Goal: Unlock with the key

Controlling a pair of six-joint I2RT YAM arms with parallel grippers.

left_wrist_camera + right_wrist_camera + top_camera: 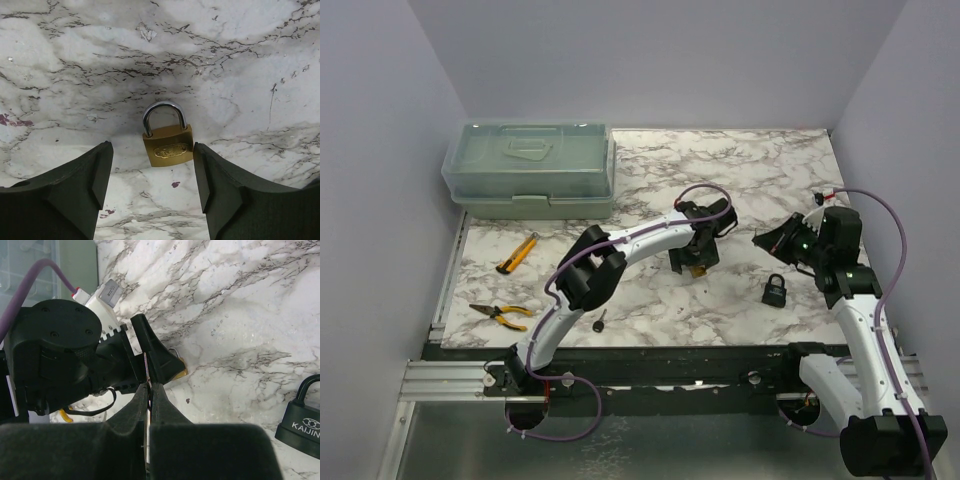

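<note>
A brass padlock (167, 147) with a steel shackle lies flat on the marble table (75, 75). My left gripper (151, 148) hovers over it, open, one finger on each side of the lock body, the right finger close beside it. In the top view that gripper (692, 262) is at the table's middle, covering most of the padlock (697, 270). My right gripper (149, 387) is shut on the key (146, 367). Only its thin blade shows, edge-on, pointing toward the left gripper and the brass padlock's corner (179, 372). The right gripper (763, 240) is just right of the left one.
A black padlock (775, 292) stands below the right gripper. A green lidded box (530, 170) sits at the back left. A yellow utility knife (517, 253), yellow-handled pliers (502, 314) and another small dark key (600, 321) lie on the left side.
</note>
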